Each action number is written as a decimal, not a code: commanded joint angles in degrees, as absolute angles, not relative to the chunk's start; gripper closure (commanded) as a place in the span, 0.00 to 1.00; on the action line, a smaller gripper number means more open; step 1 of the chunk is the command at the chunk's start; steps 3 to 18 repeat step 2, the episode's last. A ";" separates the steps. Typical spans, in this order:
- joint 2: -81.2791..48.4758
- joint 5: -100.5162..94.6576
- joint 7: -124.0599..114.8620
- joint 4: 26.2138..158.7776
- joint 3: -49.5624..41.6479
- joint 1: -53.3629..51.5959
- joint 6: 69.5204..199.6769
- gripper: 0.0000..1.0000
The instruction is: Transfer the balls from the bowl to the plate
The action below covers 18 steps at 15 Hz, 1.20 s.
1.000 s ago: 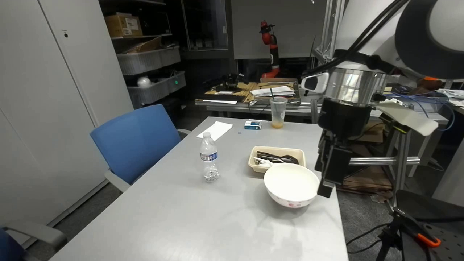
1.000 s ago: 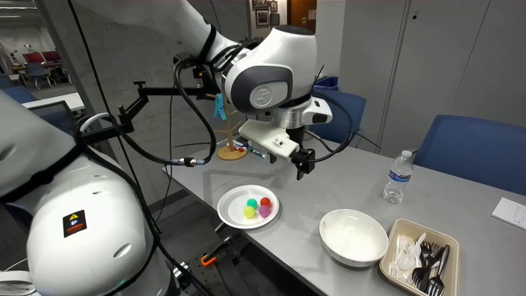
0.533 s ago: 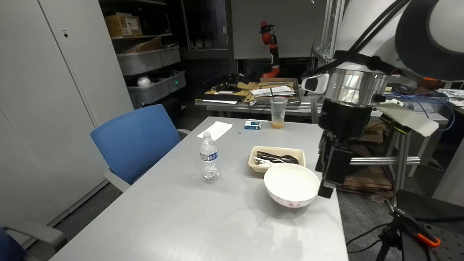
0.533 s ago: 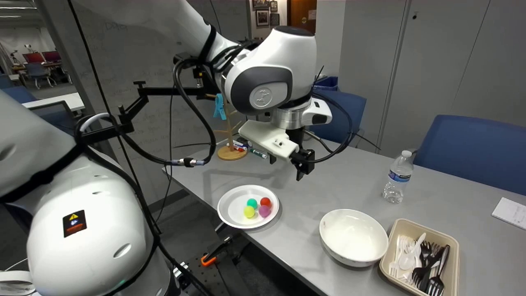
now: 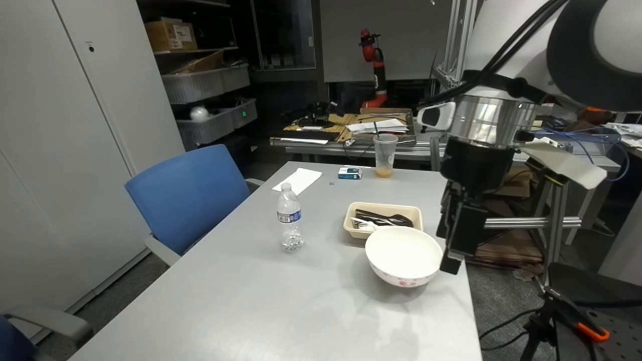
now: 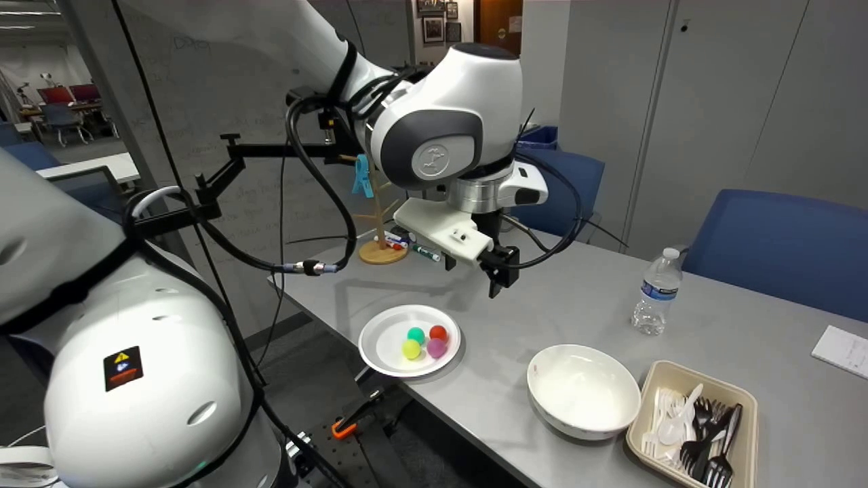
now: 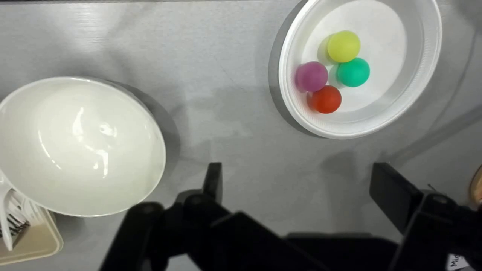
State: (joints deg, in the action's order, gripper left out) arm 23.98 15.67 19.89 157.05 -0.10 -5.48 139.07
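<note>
In an exterior view the white plate (image 6: 386, 344) holds the red ball (image 6: 438, 333) toward two o'clock, the purple ball (image 6: 437, 348) toward four, the green ball (image 6: 416, 335) near the middle, the yellow ball (image 6: 411, 350) toward six. The white bowl (image 6: 583, 392) stands upright between three and four o'clock from the plate, glossy inside showing; just beside it, in the same direction, the beige tray (image 6: 748, 434) carries black and white cutlery (image 6: 671, 431). In an exterior view a clear cup (image 5: 385, 154), at twelve o'clock from that tray, holds a straw (image 5: 376, 129) and a little amber liquid (image 5: 383, 172). The gripper (image 7: 296, 177) hangs above the table (image 7: 211, 45), jaws wide apart
</note>
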 commanded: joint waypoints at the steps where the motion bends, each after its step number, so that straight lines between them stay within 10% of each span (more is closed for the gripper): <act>1: 24.07 14.81 19.22 157.02 -1.37 -6.69 139.00 0.00; 18: 24.07 14.81 19.22 157.02 -1.37 -6.69 139.00 0.00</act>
